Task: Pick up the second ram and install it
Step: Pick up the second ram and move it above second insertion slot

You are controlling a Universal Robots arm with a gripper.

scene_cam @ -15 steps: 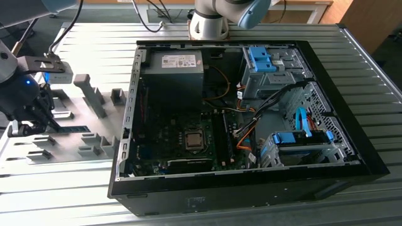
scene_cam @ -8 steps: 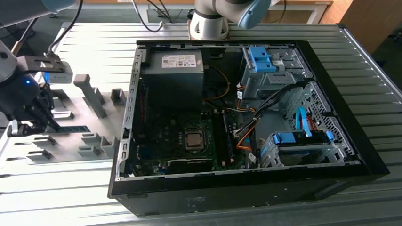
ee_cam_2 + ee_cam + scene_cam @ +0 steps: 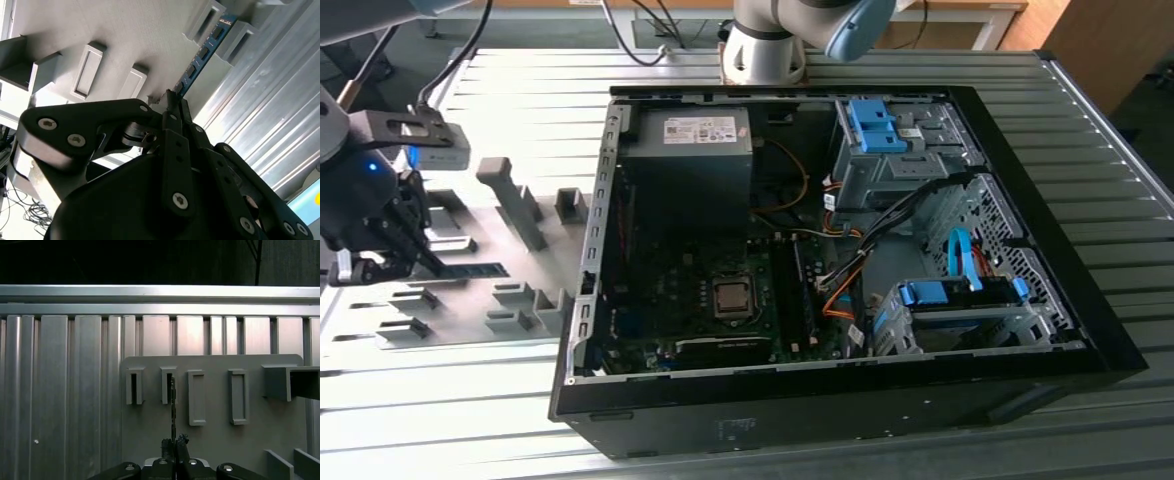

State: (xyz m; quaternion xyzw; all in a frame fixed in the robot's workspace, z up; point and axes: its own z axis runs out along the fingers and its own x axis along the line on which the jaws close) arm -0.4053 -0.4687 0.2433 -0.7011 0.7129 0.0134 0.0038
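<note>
The second ram is a thin blue stick lying level over the grey holder plate, at the exterior view's left. My gripper is shut on one end of it. In the second wrist view the dark fingers pinch the board's end, and the ram, with its row of black chips, runs toward two grey holder blocks. The first wrist view shows the ram edge-on as a thin strip from my gripper to a holder block; I cannot tell whether its far end rests in that block.
The open computer case lies at the exterior view's right, with the motherboard's memory slots beside the processor socket. A power supply and blue drive bays fill its far side. More grey holder blocks stand on the plate.
</note>
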